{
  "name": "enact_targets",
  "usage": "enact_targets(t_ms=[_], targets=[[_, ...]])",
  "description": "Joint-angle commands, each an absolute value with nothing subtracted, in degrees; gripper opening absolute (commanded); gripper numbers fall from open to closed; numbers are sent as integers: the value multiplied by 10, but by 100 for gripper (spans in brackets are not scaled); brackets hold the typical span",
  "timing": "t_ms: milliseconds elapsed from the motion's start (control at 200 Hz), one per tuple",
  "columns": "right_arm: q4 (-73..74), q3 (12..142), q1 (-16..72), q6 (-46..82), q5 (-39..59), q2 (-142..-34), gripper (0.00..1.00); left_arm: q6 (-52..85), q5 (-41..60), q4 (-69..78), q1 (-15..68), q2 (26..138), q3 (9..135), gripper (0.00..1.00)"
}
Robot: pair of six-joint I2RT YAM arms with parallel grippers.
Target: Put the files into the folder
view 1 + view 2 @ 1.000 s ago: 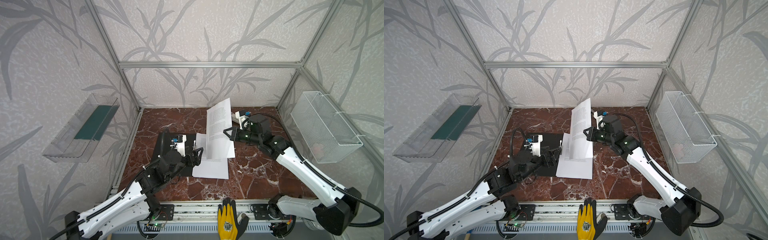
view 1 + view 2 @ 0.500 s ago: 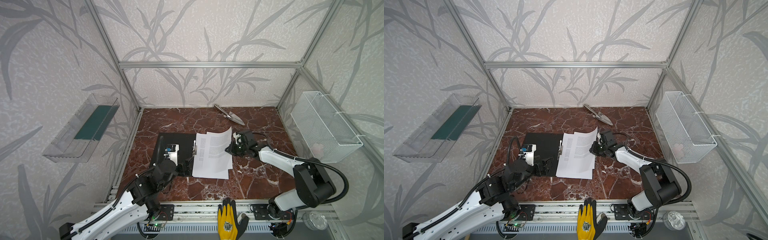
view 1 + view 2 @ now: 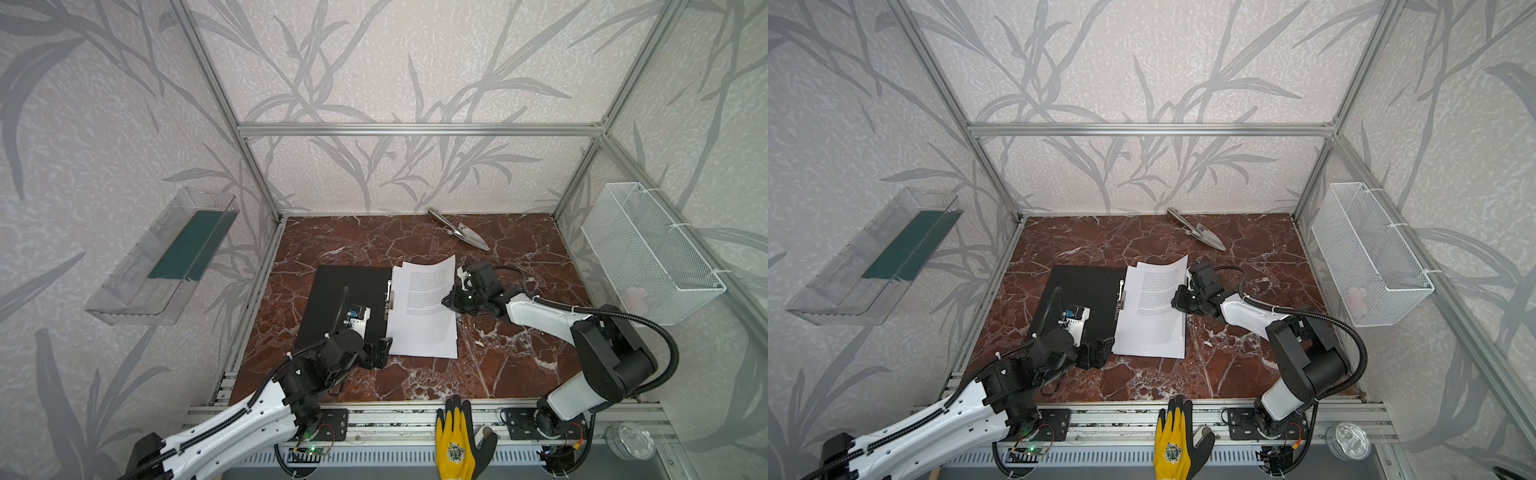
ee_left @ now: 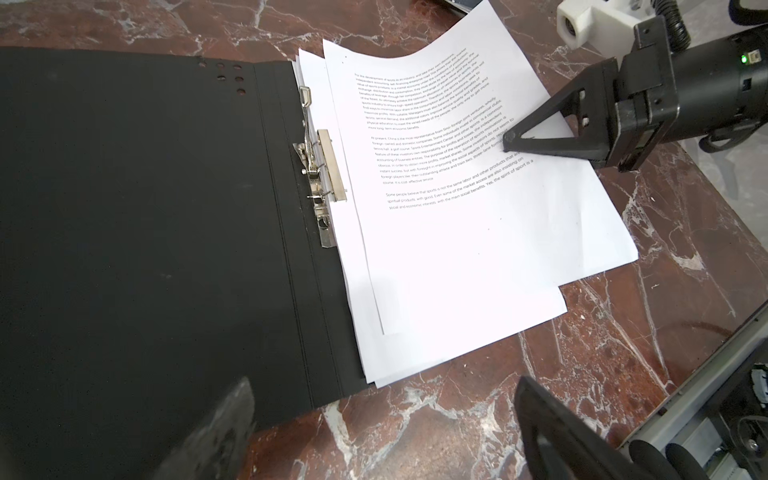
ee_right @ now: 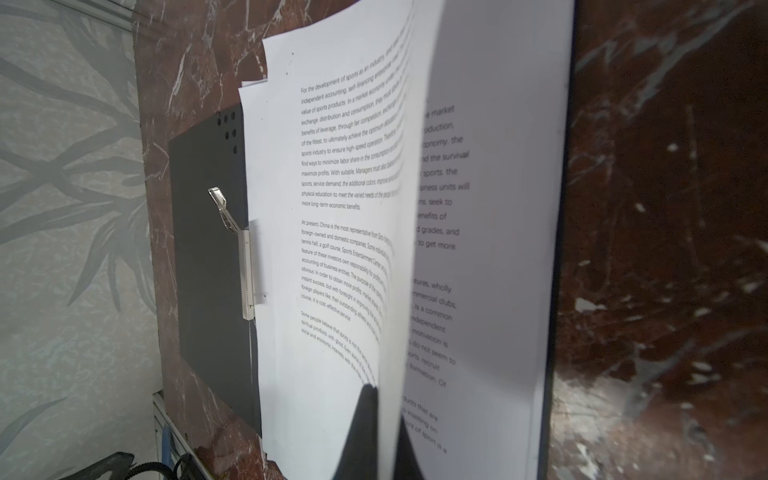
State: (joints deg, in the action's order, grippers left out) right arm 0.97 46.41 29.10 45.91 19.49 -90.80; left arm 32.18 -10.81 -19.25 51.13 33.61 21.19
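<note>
Marbled worktop (image 3: pixel 519 365) now carries the top sheet (image 3: pixel 424 282) almost flat: a second ago my right claw (image 3: pixel 446 301) held it upright; now it lies on the files (image 3: pixel 419 336) in the open folder (image 3: pixel 328 286), mid-worktop, so filing looks nearly done. That claw, pressed together, pinches the sheet's right edge, arm stretched low. My left claw (image 3: pixel 385 353) hangs spread near the folder's front corner.

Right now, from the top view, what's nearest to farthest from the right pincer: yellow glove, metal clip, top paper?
1. The top paper: pinched in the right pincer.
2. The metal clip: just left, on the folder.
3. The yellow glove: far off, at the front rail.
</note>
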Motion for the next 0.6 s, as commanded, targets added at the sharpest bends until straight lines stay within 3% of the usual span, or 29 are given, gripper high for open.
enact_targets(t_ms=[0, 255, 595], targets=[[23, 457, 299, 466, 186, -910, 0, 310, -142, -192, 510, 294, 209, 99], [23, 454, 312, 467, 181, -912, 0, 316, -163, -205, 510, 207, 191, 99], [31, 446, 323, 476, 181, -912, 0, 319, -161, -207, 510, 220, 193, 99]])
